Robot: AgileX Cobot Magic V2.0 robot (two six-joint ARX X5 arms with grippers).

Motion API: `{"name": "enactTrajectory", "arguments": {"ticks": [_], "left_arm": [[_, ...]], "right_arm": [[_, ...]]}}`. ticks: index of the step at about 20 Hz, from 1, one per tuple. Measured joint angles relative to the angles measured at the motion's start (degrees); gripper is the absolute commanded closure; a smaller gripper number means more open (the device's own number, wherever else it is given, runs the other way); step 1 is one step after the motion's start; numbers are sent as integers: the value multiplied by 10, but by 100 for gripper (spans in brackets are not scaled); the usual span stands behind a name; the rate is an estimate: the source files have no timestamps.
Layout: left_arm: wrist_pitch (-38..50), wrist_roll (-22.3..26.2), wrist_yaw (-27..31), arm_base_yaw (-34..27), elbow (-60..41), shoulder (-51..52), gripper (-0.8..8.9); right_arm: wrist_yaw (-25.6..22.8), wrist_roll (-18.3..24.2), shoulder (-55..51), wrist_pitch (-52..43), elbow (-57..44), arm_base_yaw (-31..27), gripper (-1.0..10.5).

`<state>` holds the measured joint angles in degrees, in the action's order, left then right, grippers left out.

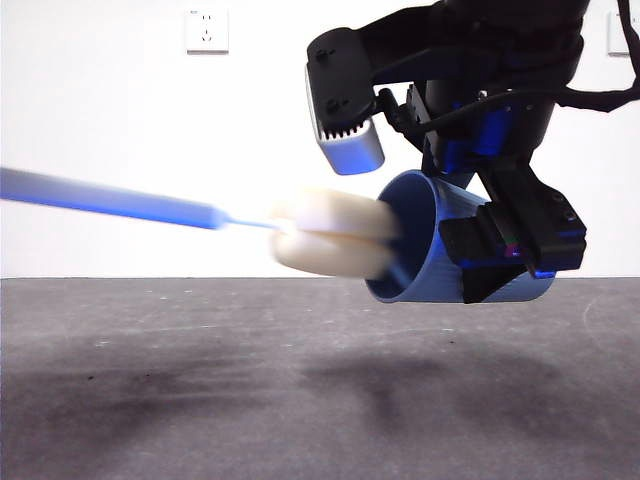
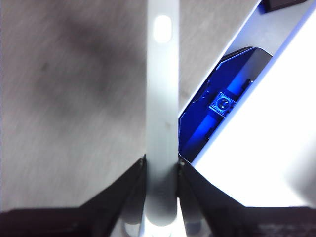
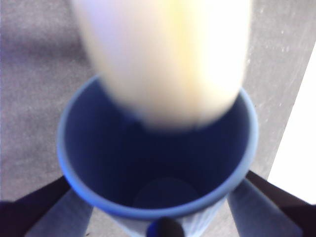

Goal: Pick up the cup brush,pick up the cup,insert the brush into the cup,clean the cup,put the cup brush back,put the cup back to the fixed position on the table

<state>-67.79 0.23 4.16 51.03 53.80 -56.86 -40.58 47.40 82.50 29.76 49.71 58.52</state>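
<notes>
Above the table [image 1: 200,400], mid-air: brush and cup meet, both held clear of the surface.
Cup [image 1: 430,240]: blue ribbed tumbler, lying nearly on its side in the front view, mouth turned toward the brush; a dark shadow lies on the table under it.
Right gripper [image 3: 158,217]: jaws clamped on the cup's outer wall, one on each side, back from the rim; in the front view the arm comes down from the upper right.
Brush [image 1: 330,238]: cream sponge head at the cup's mouth, its far end just inside the rim; blurred in both the front and right wrist views.
Brush handle [image 2: 162,123]: long, pale, running straight out from the left gripper; in the front view it enters from the left edge, tilted slightly down toward the cup.
Left gripper [image 2: 162,197]: jaws closed tight on the handle's end.
Wall socket [image 1: 207,30]: white, on the wall behind.
</notes>
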Motion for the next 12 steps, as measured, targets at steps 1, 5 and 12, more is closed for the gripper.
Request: {"name": "enactTrajectory", "arguments": {"ticks": [1,5,12], "left_arm": [[-10,-8,1,0,0,16,822],[-51,-45,27,0,0,76,822],[38,-180,122,-17,0,94,822]], "right_arm": [[0,-11,0,2,0,-1,959],[-28,-97,-16,2,0,-16,959],[64,-377,-179,2,0,-76,959]]}}
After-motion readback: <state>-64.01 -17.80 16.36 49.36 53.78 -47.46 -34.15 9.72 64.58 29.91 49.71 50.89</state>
